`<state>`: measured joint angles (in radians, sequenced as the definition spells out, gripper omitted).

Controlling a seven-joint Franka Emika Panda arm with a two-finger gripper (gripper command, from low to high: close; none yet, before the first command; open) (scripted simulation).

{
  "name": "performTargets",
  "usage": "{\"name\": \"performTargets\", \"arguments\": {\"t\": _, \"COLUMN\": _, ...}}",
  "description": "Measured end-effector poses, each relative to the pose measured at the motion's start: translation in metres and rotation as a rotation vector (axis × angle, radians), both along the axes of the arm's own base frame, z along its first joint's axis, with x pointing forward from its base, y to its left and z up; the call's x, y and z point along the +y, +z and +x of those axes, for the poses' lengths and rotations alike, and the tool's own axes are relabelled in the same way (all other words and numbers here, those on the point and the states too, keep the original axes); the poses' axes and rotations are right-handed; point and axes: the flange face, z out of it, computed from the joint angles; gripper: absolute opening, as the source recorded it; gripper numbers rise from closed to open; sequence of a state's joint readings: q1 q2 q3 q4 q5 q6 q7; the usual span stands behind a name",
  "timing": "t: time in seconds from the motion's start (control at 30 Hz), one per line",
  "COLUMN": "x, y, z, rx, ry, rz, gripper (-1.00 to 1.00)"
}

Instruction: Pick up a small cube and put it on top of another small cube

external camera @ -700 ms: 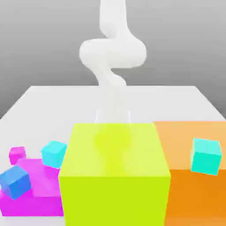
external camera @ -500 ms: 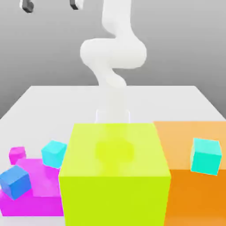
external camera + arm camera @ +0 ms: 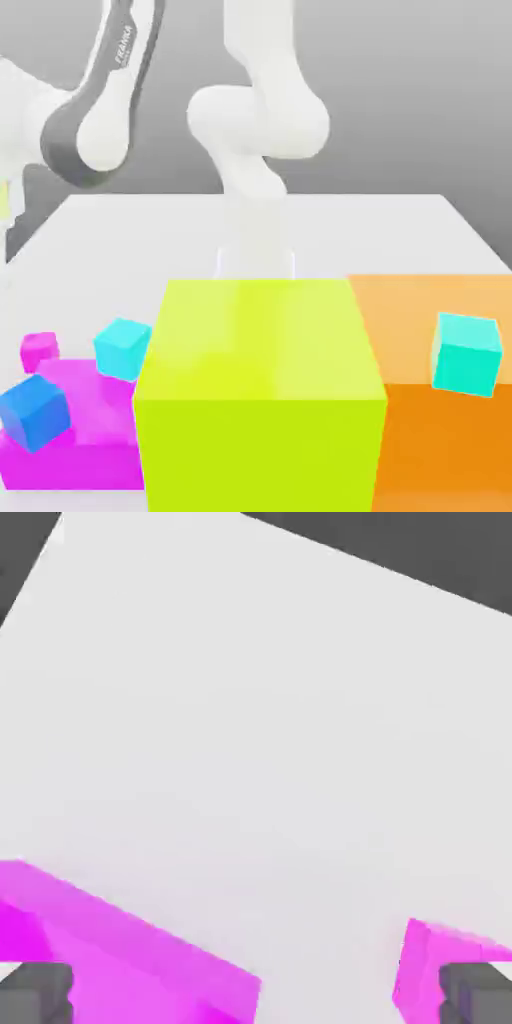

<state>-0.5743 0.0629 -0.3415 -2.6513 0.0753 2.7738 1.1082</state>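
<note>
The small cube (image 3: 40, 348) is a tiny magenta cube resting on the table at the exterior view's far left, just behind the big flat magenta block (image 3: 85, 420). In the hand view, a magenta corner that looks like the small cube (image 3: 440, 967) lies close to one fingertip, and the flat magenta block (image 3: 120, 952) lies near the other. My gripper (image 3: 255, 994) is open, with its two dark fingertips (image 3: 35, 992) far apart and nothing held between them. It hovers above the white table. A thick arm link (image 3: 100, 110) hangs at the exterior view's upper left.
A cyan cube (image 3: 122, 348) and a blue cube (image 3: 35, 412) sit on the flat magenta block. A large yellow-green block (image 3: 260, 400) stands front and centre, beside an orange block (image 3: 440, 420) that carries another cyan cube (image 3: 466, 354). The white table (image 3: 380, 230) stretches behind them.
The arm has swung down into the exterior view's upper left, where only the fingertips showed half a second ago. The cubes and blocks have not moved.
</note>
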Motion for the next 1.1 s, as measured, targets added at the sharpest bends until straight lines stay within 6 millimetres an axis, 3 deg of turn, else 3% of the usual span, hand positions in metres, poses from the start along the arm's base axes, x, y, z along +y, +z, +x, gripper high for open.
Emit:
{"name": "performTargets", "arguments": {"t": 0.07, "x": -0.001, "y": -0.033, "z": -0.024, "rx": 0.031, "ry": -0.069, "rz": 0.036, "gripper": 0.00}}
{"name": "performTargets", "arguments": {"t": 0.23, "x": -0.002, "y": -0.089, "z": -0.031, "rx": 0.042, "ry": -0.091, "rz": 0.048, "gripper": 0.00}}
{"name": "performTargets", "arguments": {"t": 0.27, "x": -0.001, "y": -0.098, "z": -0.032, "rx": 0.042, "ry": -0.092, "rz": 0.048, "gripper": -1.00}}
{"name": "performTargets", "arguments": {"t": 0.47, "x": -0.001, "y": -0.103, "z": -0.032, "rx": 0.043, "ry": -0.092, "rz": 0.048, "gripper": -1.00}}
{"name": "performTargets", "arguments": {"t": 0.53, "x": -0.001, "y": -0.093, "z": -0.032, "rx": 0.042, "ry": -0.092, "rz": 0.048, "gripper": -1.00}}
{"name": "performTargets", "arguments": {"t": 0.73, "x": 0.006, "y": -0.033, "z": -0.023, "rx": 0.039, "ry": -0.081, "rz": 0.051, "gripper": -1.00}}
{"name": "performTargets", "arguments": {"t": 0.9, "x": 0.060, "y": 0.018, "z": 0.028, "rx": 0.033, "ry": 0.003, "rz": 0.057, "gripper": -1.00}}
{"name": "performTargets", "arguments": {"t": 1.1, "x": 0.131, "y": 0.075, "z": 0.060, "rx": 0.038, "ry": 0.076, "rz": 0.054, "gripper": -1.00}}
